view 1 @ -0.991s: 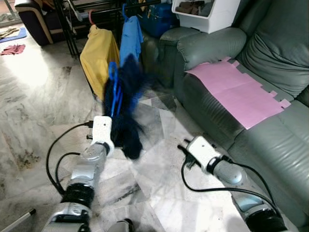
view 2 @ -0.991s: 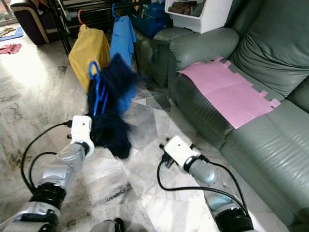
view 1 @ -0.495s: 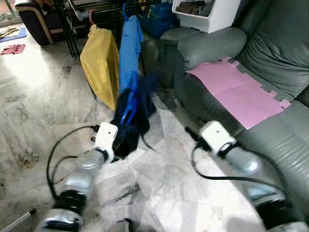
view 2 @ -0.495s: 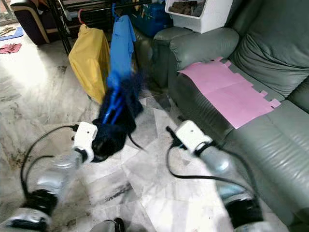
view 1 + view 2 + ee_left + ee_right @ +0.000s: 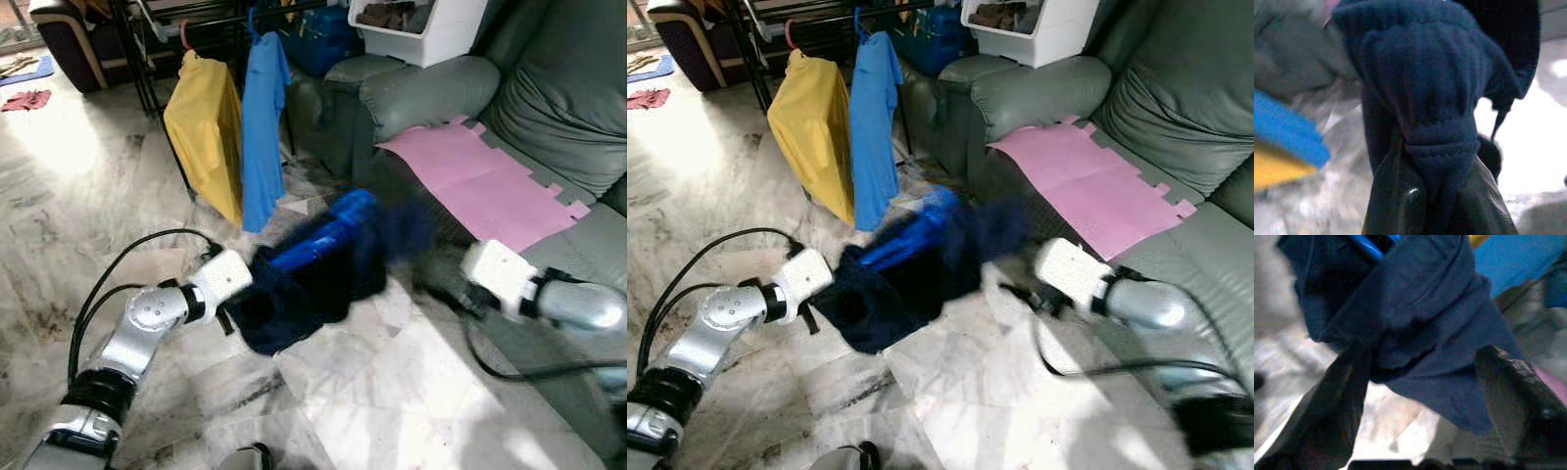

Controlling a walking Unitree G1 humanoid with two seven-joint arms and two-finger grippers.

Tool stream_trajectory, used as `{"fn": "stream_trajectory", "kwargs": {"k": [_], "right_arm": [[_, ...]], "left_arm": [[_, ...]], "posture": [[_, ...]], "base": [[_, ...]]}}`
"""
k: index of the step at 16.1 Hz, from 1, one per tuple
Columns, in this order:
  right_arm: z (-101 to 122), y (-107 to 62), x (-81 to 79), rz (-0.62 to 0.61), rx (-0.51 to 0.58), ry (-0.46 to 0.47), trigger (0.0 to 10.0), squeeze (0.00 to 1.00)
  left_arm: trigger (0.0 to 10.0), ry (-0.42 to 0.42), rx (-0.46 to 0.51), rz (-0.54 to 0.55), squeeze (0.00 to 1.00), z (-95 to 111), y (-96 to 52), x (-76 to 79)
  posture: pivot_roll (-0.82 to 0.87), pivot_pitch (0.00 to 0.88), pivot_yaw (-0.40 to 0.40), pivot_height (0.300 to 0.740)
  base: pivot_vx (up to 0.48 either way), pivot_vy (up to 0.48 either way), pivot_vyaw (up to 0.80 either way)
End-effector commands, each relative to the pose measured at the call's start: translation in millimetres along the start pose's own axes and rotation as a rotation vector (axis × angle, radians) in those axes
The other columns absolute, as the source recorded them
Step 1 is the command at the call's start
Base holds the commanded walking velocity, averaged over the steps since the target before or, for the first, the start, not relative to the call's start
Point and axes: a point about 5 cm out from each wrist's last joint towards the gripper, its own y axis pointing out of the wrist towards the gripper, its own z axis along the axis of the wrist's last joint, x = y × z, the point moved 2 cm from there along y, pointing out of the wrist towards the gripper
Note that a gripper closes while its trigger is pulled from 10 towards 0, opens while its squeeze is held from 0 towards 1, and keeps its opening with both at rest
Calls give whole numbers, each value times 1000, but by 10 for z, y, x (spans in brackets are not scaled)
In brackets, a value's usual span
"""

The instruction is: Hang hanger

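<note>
The bright blue plastic hanger [image 5: 328, 233] lay tilted in the middle of the frame, wrapped in a dark navy fabric garment [image 5: 309, 284] above the marble floor [image 5: 78, 196]. The left hand [image 5: 1425, 196] was clamped on a bunched fold of the garment. The right hand [image 5: 1425, 377], spread wide, reached around the cloth. The garment could slide off the hanger, since only cloth seemed gripped, well short of the black clothes rack [image 5: 162, 20] in the upper left.

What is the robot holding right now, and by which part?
The left gripper pinches a bunched fold of the dark navy garment. The right gripper is open beside it.
</note>
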Motion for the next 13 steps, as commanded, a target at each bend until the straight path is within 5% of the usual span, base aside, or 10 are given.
{"fn": "stream_trajectory", "kwargs": {"k": [1, 10, 12, 13], "right_arm": [[39, -13, -50, 69, 4, -7, 10000, 1000], [9, -23, 37, 202, -103, -147, 10000, 1000], [-81, -21, 48, 226, -137, -127, 10000, 788], [-128, -7, 37, 243, -153, -125, 10000, 51]], "left_arm": [[0, 75, 49, -43, 0, 141, 17, -25], [0, 172, 93, -167, 0, 150, -1, 88], [0, 181, 104, -173, 0, 160, -7, 86], [0, 180, 112, -174, 0, 168, -5, 82]], "posture": [[-19, 95, 4, 740], [-19, 96, 8, 740], [-18, 96, 10, 740], [-17, 95, 9, 740]], "base": [[0, 0, 0], [0, 0, 0], [0, 0, 0], [0, 0, 0]]}}
